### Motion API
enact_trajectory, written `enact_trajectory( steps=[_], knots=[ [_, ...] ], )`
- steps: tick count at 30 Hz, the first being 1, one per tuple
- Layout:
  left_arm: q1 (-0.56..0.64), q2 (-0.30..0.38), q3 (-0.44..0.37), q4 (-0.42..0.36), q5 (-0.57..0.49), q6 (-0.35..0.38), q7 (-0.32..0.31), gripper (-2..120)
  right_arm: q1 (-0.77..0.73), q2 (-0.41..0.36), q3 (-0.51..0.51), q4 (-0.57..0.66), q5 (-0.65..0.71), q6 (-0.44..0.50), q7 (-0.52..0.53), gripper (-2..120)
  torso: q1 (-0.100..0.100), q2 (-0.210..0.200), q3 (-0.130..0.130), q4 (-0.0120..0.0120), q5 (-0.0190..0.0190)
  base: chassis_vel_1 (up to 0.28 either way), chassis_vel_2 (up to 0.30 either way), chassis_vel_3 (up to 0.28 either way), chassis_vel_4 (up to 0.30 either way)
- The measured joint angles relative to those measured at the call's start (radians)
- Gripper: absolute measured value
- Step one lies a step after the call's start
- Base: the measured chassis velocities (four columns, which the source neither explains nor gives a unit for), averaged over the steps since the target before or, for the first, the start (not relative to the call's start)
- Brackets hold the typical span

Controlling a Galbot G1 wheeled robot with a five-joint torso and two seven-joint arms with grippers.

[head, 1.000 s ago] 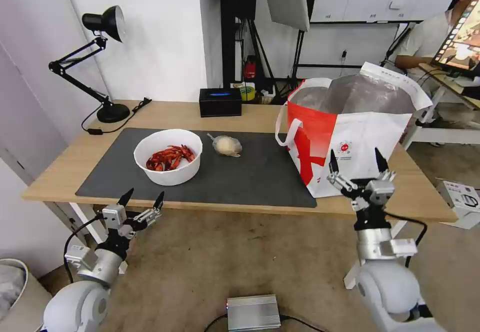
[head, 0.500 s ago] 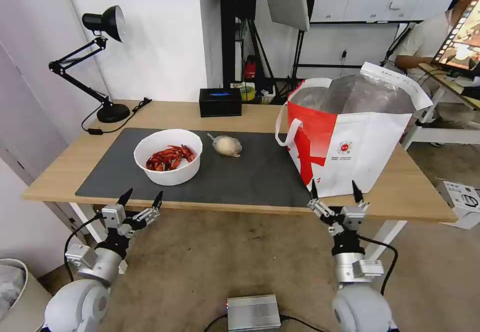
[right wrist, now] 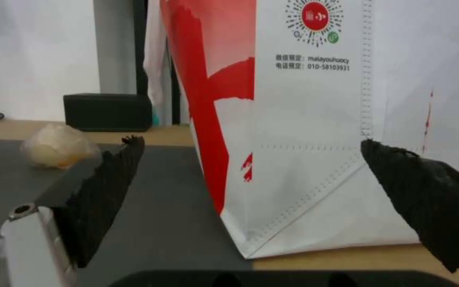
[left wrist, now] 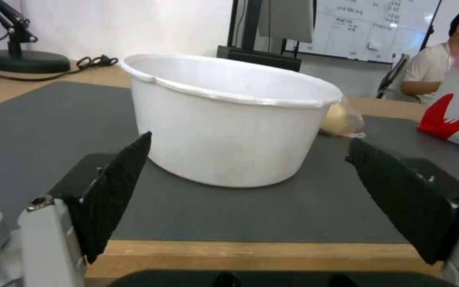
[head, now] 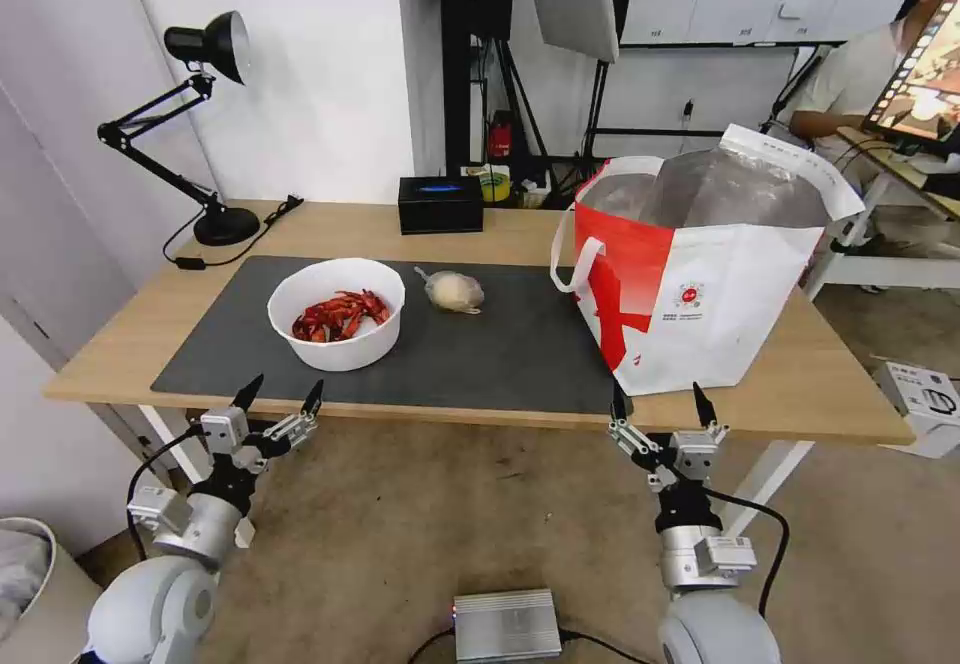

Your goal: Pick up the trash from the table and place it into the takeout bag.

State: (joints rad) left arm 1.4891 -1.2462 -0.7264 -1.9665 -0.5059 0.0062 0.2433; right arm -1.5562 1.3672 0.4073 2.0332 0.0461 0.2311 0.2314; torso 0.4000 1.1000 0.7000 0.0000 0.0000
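In the head view, the table (head: 500, 234) is seen carrying a dark grey mat (head: 520, 354), on which a white bowl (head: 337, 313) of red crayfish shells is set toward the left, with a small clear bag (head: 455, 291) holding a beige lump just beside it. The takeout bag (head: 700, 274) is stood upright and open at the table's right end, partly on the mat. The left gripper (head: 279, 402) and right gripper (head: 659, 408) are both held just in front of the table's near edge, above its top, jaws spread wide and empty. In the left wrist view, the bowl (left wrist: 229, 119) is framed between the wide jaws, the small bag (left wrist: 341, 118) behind it. In the right wrist view, the takeout bag (right wrist: 320, 119) is seen close ahead, the small bag (right wrist: 59, 145) off to one side.
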Motion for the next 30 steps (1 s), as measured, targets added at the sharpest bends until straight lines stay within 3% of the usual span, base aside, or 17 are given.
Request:
enact_trajectory(
  steps=[14,30],
  knots=[
    [-0.005,0.008,0.006,0.012,0.002,0.0,0.001,100,0.025,-0.014,-0.037,-0.012,0.036,-0.004,-0.013,100,0.0,0.0,0.0,0.0,0.0,0.0,0.0,0.0,0.0],
    [0.049,-0.008,-0.03,-0.026,0.003,-0.01,0.009,100,0.218,-0.07,-0.172,-0.101,0.154,0.029,-0.091,100,0.0,0.0,0.0,0.0,-0.0001,0.0,0.0,0.0,0.0]
  ],
)
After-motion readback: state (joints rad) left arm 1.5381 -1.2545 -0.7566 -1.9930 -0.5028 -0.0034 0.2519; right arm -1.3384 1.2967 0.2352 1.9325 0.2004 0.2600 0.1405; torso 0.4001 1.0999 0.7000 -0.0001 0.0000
